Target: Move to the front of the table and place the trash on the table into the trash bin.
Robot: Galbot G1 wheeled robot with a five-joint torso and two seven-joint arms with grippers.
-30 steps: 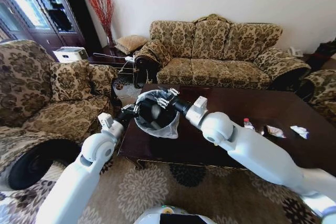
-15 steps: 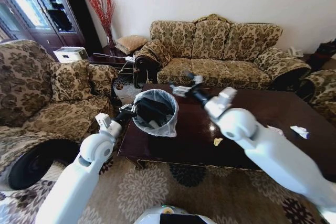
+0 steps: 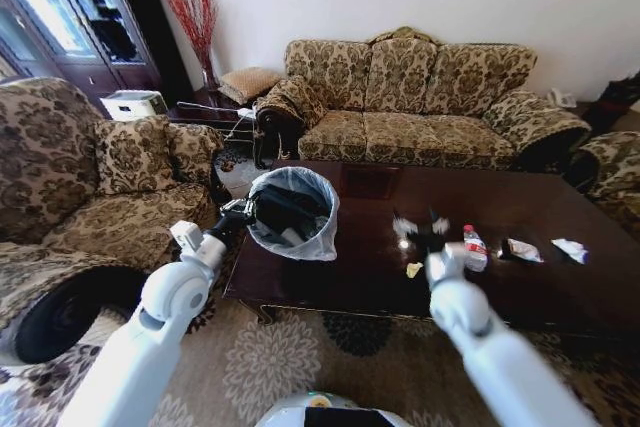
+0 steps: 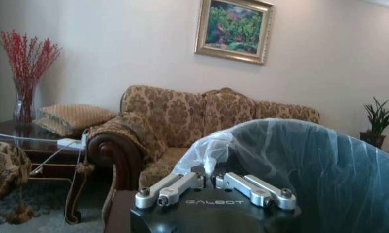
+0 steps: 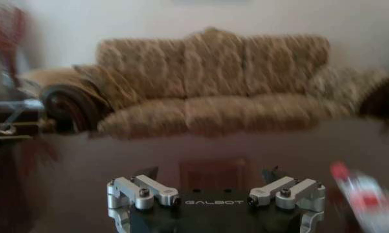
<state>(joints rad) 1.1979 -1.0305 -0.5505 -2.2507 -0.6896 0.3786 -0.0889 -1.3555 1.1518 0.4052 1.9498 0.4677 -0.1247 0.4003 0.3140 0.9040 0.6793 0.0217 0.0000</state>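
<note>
The trash bin (image 3: 293,213), black with a pale plastic liner, stands tilted at the left corner of the dark table (image 3: 370,197). My left gripper (image 3: 243,209) is shut on its rim; the left wrist view shows that gripper (image 4: 209,180) pinching the bag of the trash bin (image 4: 311,165). My right gripper (image 3: 420,229) hangs open and empty low over the table, just left of the small clear bottle (image 3: 473,245) with a red label. A yellow scrap (image 3: 413,269) lies in front of it. Further right lie a shiny wrapper (image 3: 523,249) and a white tissue (image 3: 572,246). The right wrist view shows my right gripper (image 5: 211,172) and the bottle (image 5: 364,200).
A patterned sofa (image 3: 420,97) stands behind the table and an armchair (image 3: 90,177) to the left of it. Another armchair (image 3: 612,172) sits at the far right. A patterned rug (image 3: 300,357) covers the floor before the table's front edge.
My right arm has swung away from above the trash bin, rightward and down, to just above the table beside the bottle. The left gripper keeps its hold on the bin.
</note>
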